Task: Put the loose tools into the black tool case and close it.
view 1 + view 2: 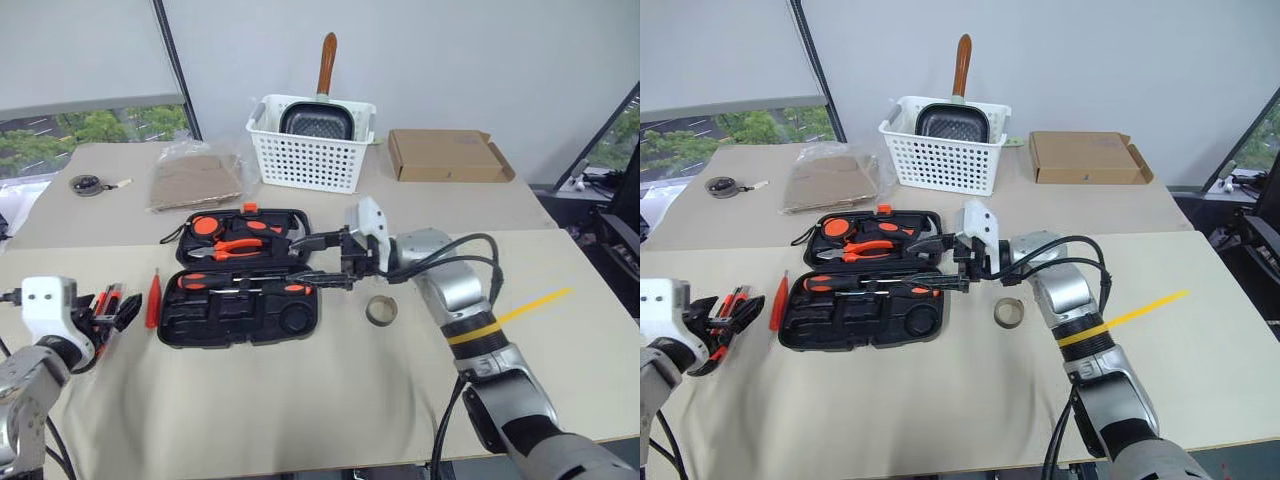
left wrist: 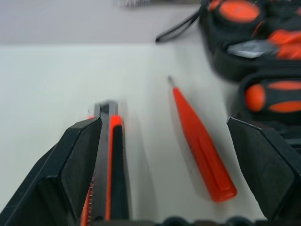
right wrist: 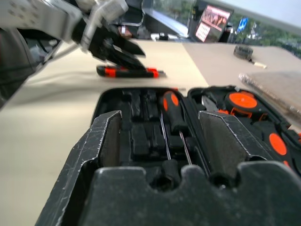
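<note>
The left gripper (image 1: 112, 310) hangs spread wide over the knife (image 2: 110, 169), with the slim screwdriver (image 1: 153, 300) just beside it at 3 o'clock. Further right the case (image 1: 235, 318) lies unfolded, two screwdrivers (image 1: 250, 284) in its near half. At its 3 o'clock edge the right gripper (image 1: 322, 262) hovers with parted, empty fingers, the tape roll (image 1: 381, 310) at its 5 o'clock.

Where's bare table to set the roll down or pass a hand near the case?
Free: the near table strip in front of the black tool case, and right of the tape roll up to the yellow tape strip. Crowded: left of the case, with the slim screwdriver, utility knife and left gripper.
</note>
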Robot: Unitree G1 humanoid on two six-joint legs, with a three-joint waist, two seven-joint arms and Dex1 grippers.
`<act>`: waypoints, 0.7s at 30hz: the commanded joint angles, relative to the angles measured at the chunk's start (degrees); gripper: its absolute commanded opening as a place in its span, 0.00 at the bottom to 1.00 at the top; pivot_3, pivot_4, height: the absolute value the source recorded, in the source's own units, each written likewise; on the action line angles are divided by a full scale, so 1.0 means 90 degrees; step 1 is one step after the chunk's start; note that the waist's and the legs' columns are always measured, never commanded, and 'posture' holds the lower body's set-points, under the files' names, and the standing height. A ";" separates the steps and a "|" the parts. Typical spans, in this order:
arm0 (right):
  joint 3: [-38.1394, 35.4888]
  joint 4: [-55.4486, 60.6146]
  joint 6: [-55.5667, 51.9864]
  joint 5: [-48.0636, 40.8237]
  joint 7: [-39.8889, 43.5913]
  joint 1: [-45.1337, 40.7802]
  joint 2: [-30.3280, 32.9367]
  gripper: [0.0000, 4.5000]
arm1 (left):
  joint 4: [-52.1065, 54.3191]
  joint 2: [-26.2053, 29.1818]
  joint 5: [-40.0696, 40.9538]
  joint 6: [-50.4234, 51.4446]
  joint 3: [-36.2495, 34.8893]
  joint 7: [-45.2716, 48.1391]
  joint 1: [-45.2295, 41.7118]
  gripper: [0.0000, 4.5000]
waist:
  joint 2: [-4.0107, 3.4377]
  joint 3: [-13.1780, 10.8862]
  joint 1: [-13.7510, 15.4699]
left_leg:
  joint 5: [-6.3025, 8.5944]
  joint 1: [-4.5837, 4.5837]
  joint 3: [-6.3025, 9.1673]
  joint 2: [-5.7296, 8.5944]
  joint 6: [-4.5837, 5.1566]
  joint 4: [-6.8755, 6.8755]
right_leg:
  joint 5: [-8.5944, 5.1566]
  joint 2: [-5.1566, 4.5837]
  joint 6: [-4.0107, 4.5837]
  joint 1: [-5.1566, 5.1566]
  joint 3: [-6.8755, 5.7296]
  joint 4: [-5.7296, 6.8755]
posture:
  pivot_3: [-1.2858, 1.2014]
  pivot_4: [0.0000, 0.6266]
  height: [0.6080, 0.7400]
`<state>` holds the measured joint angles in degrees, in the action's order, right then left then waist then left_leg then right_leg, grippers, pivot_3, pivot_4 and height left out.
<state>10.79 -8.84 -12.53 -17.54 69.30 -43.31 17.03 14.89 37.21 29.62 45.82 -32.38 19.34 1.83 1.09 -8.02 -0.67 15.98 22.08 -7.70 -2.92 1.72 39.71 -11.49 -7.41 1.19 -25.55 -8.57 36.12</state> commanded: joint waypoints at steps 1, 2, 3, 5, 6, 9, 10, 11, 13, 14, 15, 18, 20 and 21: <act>-0.0208 0.0420 -0.0087 -0.0219 -0.0070 -0.0060 0.0163 0.69 | 0.0253 0.0101 0.0091 0.0708 0.0219 -0.0379 -0.0625 1.00 | 0.0000 0.0000 0.0010 | 0.0000 -0.0002 -0.0001 0.0001 0.0000 0.0000 | 0.0001 -0.0001 0.0003 0.0002 0.0001 0.0001 | 0.52 0.24 0.70; -0.0221 0.0432 -0.0098 -0.0231 -0.0091 -0.0056 0.0192 0.69 | 0.0168 0.0088 0.0035 0.0779 0.0269 -0.0436 -0.0748 1.00 | 0.0001 0.0000 0.0013 | 0.0000 -0.0002 -0.0001 0.0003 0.0000 0.0000 | 0.0002 -0.0001 0.0003 0.0005 0.0000 0.0000 | 0.52 0.24 0.70; -0.0235 0.0447 -0.0113 -0.0250 -0.0109 -0.0049 0.0220 0.69 | 0.0070 0.0097 -0.0044 0.0841 0.0348 -0.0476 -0.0853 1.00 | 0.0001 0.0001 0.0013 | 0.0001 -0.0004 -0.0002 0.0003 0.0000 0.0002 | 0.0001 -0.0002 0.0002 0.0008 0.0000 -0.0002 | 0.52 0.24 0.70; -0.0254 0.0499 -0.0129 -0.0294 -0.0121 -0.0027 0.0291 0.69 | -0.0134 0.0099 -0.0179 0.0874 0.0558 -0.0487 -0.1037 1.00 | 0.0000 0.0000 0.0001 | 0.0001 -0.0006 -0.0006 0.0005 0.0001 0.0001 | 0.0001 -0.0003 0.0002 0.0009 0.0004 -0.0002 | 0.52 0.24 0.70; -0.0260 0.0521 -0.0137 -0.0309 -0.0136 -0.0021 0.0324 0.69 | -0.0235 0.0086 -0.0213 0.0903 0.0643 -0.0497 -0.1131 1.00 | 0.0000 0.0000 -0.0001 | 0.0000 -0.0006 -0.0007 0.0007 0.0003 0.0000 | 0.0001 -0.0003 0.0001 0.0009 0.0004 -0.0003 | 0.52 0.24 0.70; -0.0265 0.0562 -0.0140 -0.0323 -0.0181 -0.0031 0.0402 0.69 | -0.0642 0.0016 -0.0254 0.0980 0.0785 -0.0553 -0.1438 1.00 | 0.0001 0.0000 0.0001 | -0.0007 -0.0004 -0.0005 0.0005 0.0016 0.0000 | 0.0002 0.0000 0.0003 0.0006 0.0000 -0.0002 | 0.52 0.24 0.70; -0.0280 0.0569 -0.0137 -0.0324 -0.0204 -0.0039 0.0418 0.69 | -0.0820 0.0024 -0.0295 0.0999 0.0869 -0.0544 -0.1525 1.00 | 0.0001 0.0000 0.0003 | -0.0007 -0.0004 -0.0006 0.0003 0.0015 0.0000 | 0.0003 0.0000 0.0006 0.0005 0.0001 -0.0001 | 0.52 0.24 0.70; -0.0298 0.0577 -0.0139 -0.0331 -0.0222 -0.0048 0.0434 0.69 | -0.1007 0.0014 -0.0338 0.1006 0.0930 -0.0550 -0.1613 1.00 | 0.0002 0.0000 0.0004 | -0.0008 -0.0004 -0.0005 0.0003 0.0015 -0.0001 | 0.0008 0.0000 0.0014 0.0005 0.0000 0.0000 | 0.52 0.24 0.70; -0.0321 0.0580 -0.0140 -0.0342 -0.0254 -0.0059 0.0458 0.69 | -0.1273 -0.0035 -0.0367 0.1072 0.0948 -0.0599 -0.1764 1.00 | 0.0002 0.0000 0.0006 | -0.0008 -0.0006 -0.0006 0.0005 0.0015 -0.0001 | 0.0009 -0.0001 0.0015 0.0007 0.0000 0.0000 | 0.52 0.24 0.70; -0.0328 0.0578 -0.0131 -0.0344 -0.0263 -0.0059 0.0475 0.69 | -0.1344 -0.0031 -0.0384 0.1089 0.0969 -0.0600 -0.1807 1.00 | 0.0002 0.0000 0.0003 | -0.0008 -0.0004 -0.0006 0.0004 0.0015 0.0000 | 0.0007 0.0000 0.0011 0.0007 -0.0001 -0.0001 | 0.52 0.24 0.70; -0.0336 0.0583 -0.0133 -0.0349 -0.0269 -0.0058 0.0495 0.69 | -0.1402 -0.0010 -0.0410 0.1115 0.1006 -0.0592 -0.1836 1.00 | 0.0002 0.0000 -0.0001 | -0.0008 -0.0007 -0.0006 0.0004 0.0015 0.0000 | 0.0006 -0.0001 0.0011 0.0008 0.0001 -0.0001 | 0.52 0.24 0.70; -0.0365 0.0632 -0.0173 -0.0395 -0.0276 -0.0044 0.0532 0.69 | -0.1518 0.0027 -0.0447 0.1193 0.1084 -0.0561 -0.1876 1.00 | 0.0002 0.0000 -0.0001 | -0.0009 -0.0012 -0.0008 0.0003 0.0008 0.0000 | 0.0000 -0.0002 -0.0001 0.0009 0.0003 0.0001 | 0.52 0.24 0.70; -0.0380 0.0666 -0.0211 -0.0431 -0.0266 -0.0025 0.0552 0.69 | -0.1617 0.0045 -0.0525 0.1210 0.1120 -0.0592 -0.1858 1.00 | 0.0002 0.0000 -0.0002 | -0.0006 -0.0016 -0.0008 0.0002 -0.0004 0.0000 | 0.0000 -0.0002 -0.0001 0.0010 0.0004 0.0006 | 0.52 0.24 0.70; -0.0385 0.0683 -0.0229 -0.0443 -0.0258 -0.0015 0.0563 0.69 | -0.1655 0.0051 -0.0550 0.1214 0.1132 -0.0599 -0.1848 1.00 | 0.0001 0.0000 -0.0004 | -0.0006 -0.0019 -0.0008 0.0002 -0.0007 0.0000 | 0.0000 -0.0002 -0.0001 0.0011 0.0005 0.0007 | 0.52 0.24 0.70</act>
<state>9.31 -4.95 -14.33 -19.47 67.30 -43.21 21.59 1.51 36.72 26.97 55.92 -22.57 14.83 -15.44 1.10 -8.02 -0.71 15.93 21.85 -7.77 -2.92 1.63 39.70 -11.49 -7.43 1.18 -25.41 -8.52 36.19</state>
